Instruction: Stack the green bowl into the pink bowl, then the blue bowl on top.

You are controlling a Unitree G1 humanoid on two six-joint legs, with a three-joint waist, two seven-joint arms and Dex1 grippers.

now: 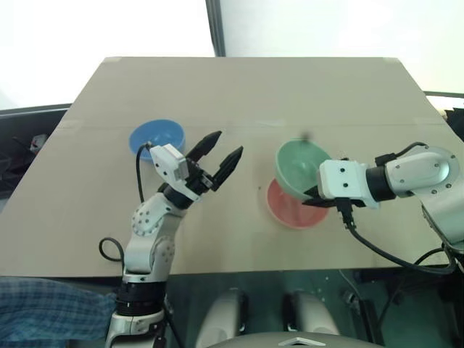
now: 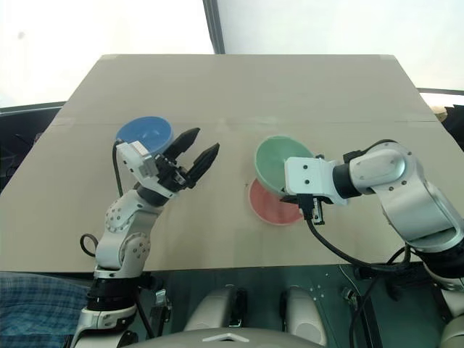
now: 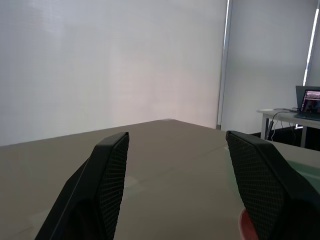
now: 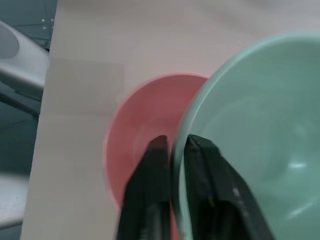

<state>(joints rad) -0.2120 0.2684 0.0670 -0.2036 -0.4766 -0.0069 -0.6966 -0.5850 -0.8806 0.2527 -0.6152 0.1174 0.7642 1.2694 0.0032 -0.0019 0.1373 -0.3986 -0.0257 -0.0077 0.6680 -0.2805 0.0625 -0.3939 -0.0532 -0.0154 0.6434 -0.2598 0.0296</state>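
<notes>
Tan cardboard-covered worktop, matte, taped seam running across far part. Behind it bright white blinds or wall panels, split by dark vertical frame post. Strong even daylight, washed out. Dark floor at both worktop sides. Blue plaid cloth at near left corner. Side desk with open laptop at far wall.

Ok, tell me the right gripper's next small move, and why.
Probably open and let the green bowl drop into the pink bowl. The right gripper pinches the green bowl's rim, and the bowl is tilted, overlapping only the pink bowl's far side, not yet nested.
</notes>
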